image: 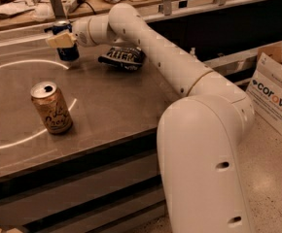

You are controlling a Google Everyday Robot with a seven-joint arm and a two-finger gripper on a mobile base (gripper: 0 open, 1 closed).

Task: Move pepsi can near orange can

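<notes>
The pepsi can (68, 51) is dark blue with a silver top and stands upright at the far left of the grey table (112, 106). My gripper (62, 37) is at the can's upper part, with one tan finger pad (60, 41) in front of it, and is closing on it. The orange can (51, 108) is tan-orange with dark script. It stands upright nearer the table's front left, well apart from the pepsi can.
A dark blue snack bag (123, 58) with white print lies just right of the pepsi can, under my arm. A white cardboard box (276, 97) stands on the floor at the right. A cluttered bench (29, 6) runs behind the table.
</notes>
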